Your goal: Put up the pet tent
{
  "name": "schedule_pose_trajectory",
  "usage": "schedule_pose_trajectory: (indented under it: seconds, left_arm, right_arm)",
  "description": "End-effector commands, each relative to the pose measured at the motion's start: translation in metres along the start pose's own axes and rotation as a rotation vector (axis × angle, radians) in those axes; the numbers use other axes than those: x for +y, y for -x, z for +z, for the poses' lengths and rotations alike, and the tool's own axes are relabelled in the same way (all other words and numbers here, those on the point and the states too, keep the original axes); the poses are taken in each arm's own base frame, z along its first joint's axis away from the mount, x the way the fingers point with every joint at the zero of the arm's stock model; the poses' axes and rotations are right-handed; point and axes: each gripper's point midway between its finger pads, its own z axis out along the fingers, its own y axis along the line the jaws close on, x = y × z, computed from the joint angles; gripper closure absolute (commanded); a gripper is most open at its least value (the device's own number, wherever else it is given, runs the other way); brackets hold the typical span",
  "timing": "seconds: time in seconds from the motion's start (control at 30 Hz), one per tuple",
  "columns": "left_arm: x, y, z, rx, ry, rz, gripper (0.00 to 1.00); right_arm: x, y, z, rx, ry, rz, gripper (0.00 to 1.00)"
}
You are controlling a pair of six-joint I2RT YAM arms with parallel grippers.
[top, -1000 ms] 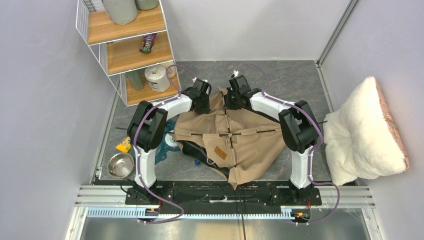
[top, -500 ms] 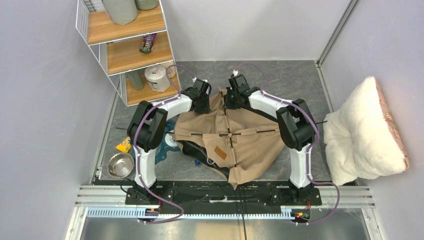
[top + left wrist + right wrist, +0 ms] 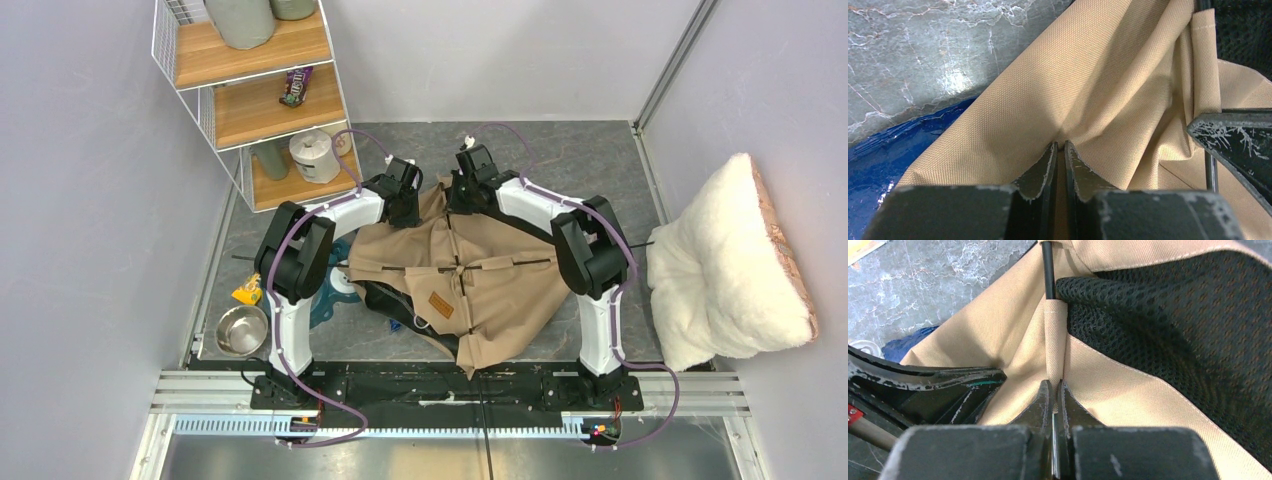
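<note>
While held, left claw (image 3: pixel 1059 146): clamped on pet tent (image 3: pixel 500 290) fabric
right claw (image 3: pixel 1054 386): clamped on pole sleeve (image 3: pixel 1054 335)
risk: thin pinch is lost if tugged unevenly

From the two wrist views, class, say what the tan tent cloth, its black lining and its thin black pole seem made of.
Tan tent cloth: matte woven textile, canvas-like; weave grain and a stitched hem show.
Black lining: open mesh, probably synthetic; its holes are visible.
Thin black pole: smooth rod; plastic or metal, unclear.
</note>
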Motion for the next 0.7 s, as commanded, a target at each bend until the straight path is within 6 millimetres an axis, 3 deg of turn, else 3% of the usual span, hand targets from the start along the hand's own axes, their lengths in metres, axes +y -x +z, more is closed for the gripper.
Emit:
schedule_pose_trajectory:
  seconds: [0.0, 0.43, 0.67]
  left_arm:
    - [0.038, -0.058, 0.014, 0.174, 0.129, 0.046, 0.85]
    - [0.041, -0.064, 0.014, 0.186, 0.133, 0.048, 0.88]
    - [0.040, -0.062, 0.015, 0.183, 0.134, 0.049, 0.88]
  right_arm:
    - [0.005, 0.030, 0.008, -0.068, 0.011, 0.029, 1.00]
    - [-0.001, 0.042, 0.024, -0.071, -0.030, 0.063, 1.00]
    - [0.000, 0.035, -0.003, -0.049, -0.030, 0.057, 0.64]
